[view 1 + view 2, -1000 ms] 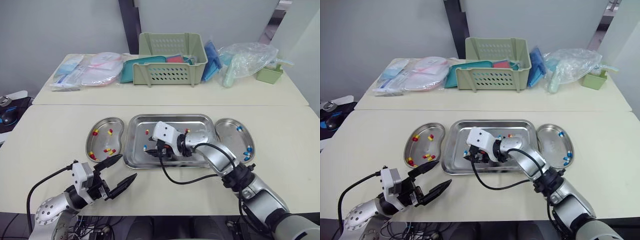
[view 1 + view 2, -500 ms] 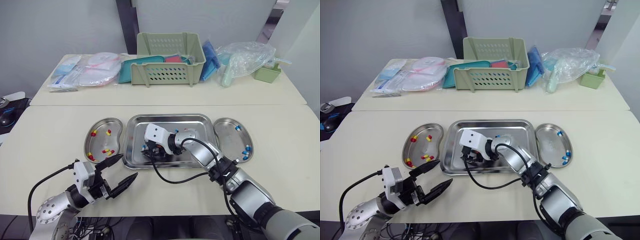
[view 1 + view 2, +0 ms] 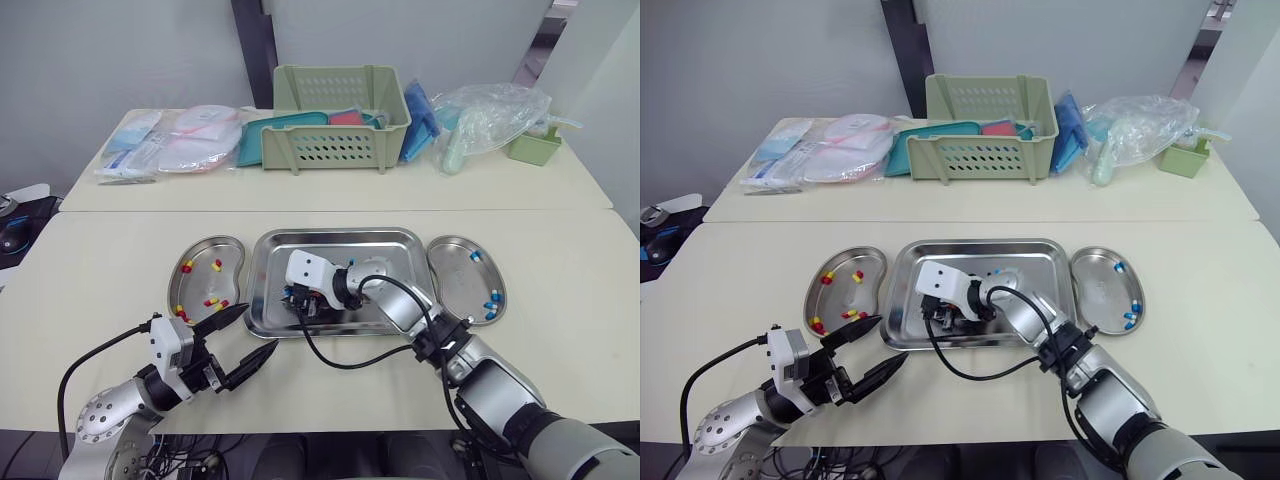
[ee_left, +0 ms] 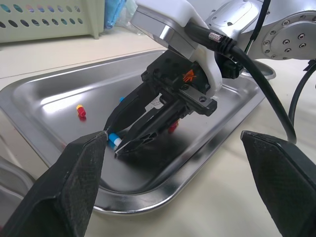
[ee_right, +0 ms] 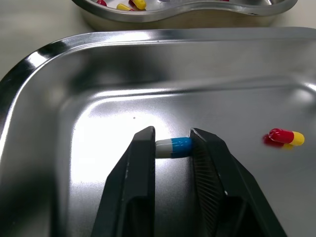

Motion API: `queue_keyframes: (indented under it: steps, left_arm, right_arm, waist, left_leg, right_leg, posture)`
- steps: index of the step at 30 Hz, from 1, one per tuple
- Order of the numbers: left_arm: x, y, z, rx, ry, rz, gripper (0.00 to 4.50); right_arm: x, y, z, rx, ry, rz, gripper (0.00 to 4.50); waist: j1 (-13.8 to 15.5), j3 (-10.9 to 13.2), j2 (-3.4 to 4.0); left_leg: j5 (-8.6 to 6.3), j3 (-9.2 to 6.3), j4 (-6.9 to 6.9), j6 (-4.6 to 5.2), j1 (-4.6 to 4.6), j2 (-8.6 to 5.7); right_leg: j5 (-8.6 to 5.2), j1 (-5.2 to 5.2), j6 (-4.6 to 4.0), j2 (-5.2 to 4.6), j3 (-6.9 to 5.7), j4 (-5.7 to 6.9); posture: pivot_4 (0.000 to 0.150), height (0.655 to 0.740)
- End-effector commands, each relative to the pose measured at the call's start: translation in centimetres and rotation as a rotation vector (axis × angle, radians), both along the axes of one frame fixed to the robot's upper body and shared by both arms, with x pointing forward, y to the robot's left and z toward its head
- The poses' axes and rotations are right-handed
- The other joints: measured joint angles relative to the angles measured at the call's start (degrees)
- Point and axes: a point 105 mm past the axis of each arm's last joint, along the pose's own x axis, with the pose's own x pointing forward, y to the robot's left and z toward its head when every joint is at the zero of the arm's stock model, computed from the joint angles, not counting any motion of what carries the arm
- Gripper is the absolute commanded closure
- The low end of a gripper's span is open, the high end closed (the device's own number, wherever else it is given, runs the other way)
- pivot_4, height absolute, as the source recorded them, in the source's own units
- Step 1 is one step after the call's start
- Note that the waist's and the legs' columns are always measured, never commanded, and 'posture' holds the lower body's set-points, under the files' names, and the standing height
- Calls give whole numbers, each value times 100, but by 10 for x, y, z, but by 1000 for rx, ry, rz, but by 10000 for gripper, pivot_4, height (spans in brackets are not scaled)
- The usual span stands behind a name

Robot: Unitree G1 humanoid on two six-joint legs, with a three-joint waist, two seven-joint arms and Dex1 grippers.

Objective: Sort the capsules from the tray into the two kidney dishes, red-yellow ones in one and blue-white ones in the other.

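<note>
One blue-white capsule [image 5: 173, 147] pinched end-to-end in narrowed right jaws on the tray [image 5: 69, 118] floor, rounded ends likely to squirt free on lift; left jaws wide, empty.

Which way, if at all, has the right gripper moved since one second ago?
Yes. The right gripper has shifted toward the left end of the tray, nearer the left kidney dish, and grips a blue-white capsule.
</note>
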Motion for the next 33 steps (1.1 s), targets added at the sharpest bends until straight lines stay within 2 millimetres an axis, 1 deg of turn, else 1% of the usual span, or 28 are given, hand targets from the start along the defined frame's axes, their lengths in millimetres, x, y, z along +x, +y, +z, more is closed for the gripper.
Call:
queue_keyframes:
  steps: [1, 5, 8, 11, 16, 20, 23, 26, 29, 30, 33]
  left_arm:
    - [-1, -3, 9, 12, -34, -24, 0]
    - [0, -1, 9, 15, -35, -22, 0]
    - [1, -1, 10, 22, -42, -29, 0]
    - [0, -3, 10, 32, -50, -60, 0]
    - [-5, -10, 7, 74, -63, -167, 0]
    - [-9, -19, 6, 81, -73, -250, 0]
    - [-13, -26, 5, 86, -81, -324, 0]
    - [-14, -30, 3, 93, -90, -369, 0]
    - [-12, -33, 2, 78, -97, -385, 0]
    - [-13, -36, 2, 73, -102, -398, 0]
    - [-15, -39, 1, 58, -105, -415, 0]
  right_arm:
    - [-3, 4, 8, 31, -50, 41, 38605]
    - [-6, 7, 22, 70, -83, 74, 38606]
    - [-8, 3, 35, 102, -104, 84, 38606]
    - [-10, -7, 49, 132, -121, 78, 38607]
    - [-19, -38, 65, 155, -131, 42, 38607]
    - [-25, -71, 75, 170, -129, -32, 38608]
    - [-33, -110, 80, 162, -115, -117, 38608]
    - [-42, -142, 83, 151, -89, -197, 38609]
    - [-49, -178, 83, 127, -66, -301, 38609]
    - [-50, -193, 80, 116, -56, -355, 38609]
    - [-53, -224, 73, 78, -41, -466, 38609]
  waist:
    - [0, 0, 0]
    - [-1, 1, 1]
    - [2, 1, 1]
    - [13, 1, 1]
    - [16, 1, 1]
    - [25, 2, 3]
    - [48, 3, 1]
    - [73, 5, 2]
    - [91, 8, 4]
    - [105, 8, 3]
    - [115, 10, 1]
  left_leg:
    - [0, 0, 0, 0, 0, 0]
    - [0, 1, 0, 0, -1, 0]
    - [0, 0, -1, 0, -3, 0]
    - [0, -1, 0, 0, -5, 0]
    - [0, 0, -2, 0, -7, -1]
    - [0, 0, -3, 0, -14, -1]
    - [0, 0, -3, 0, -17, -1]
    - [-1, 1, -3, 1, -20, -2]
    - [-1, 1, -3, 2, -20, -1]
    - [-1, 1, -3, 2, -20, -3]
    - [-1, 4, -3, 2, -18, -3]
  right_leg:
    - [0, 0, 0, 0, 0, 0]
    - [0, 1, 0, 0, 1, 0]
    - [0, 0, 0, 0, 1, 0]
    - [0, 0, 0, 0, 0, -1]
    - [0, 11, 0, -1, 1, -5]
    - [0, 11, 0, -1, -1, -7]
    - [0, 12, 0, -2, 0, -9]
    - [0, 14, 0, -2, -1, -12]
    - [0, 15, -1, -1, -1, -12]
    - [-1, 18, -1, -2, -2, -14]
    - [0, 23, 0, -2, 0, -18]
  posture:
    - [1500, 7400]
    - [1500, 7400]
    - [1500, 7400]
    - [1500, 7400]
    - [1500, 7400]
    - [1500, 7400]
    - [1500, 7400]
    - [1500, 7400]
    - [1500, 7400]
    - [1500, 7400]
    - [1500, 7400]
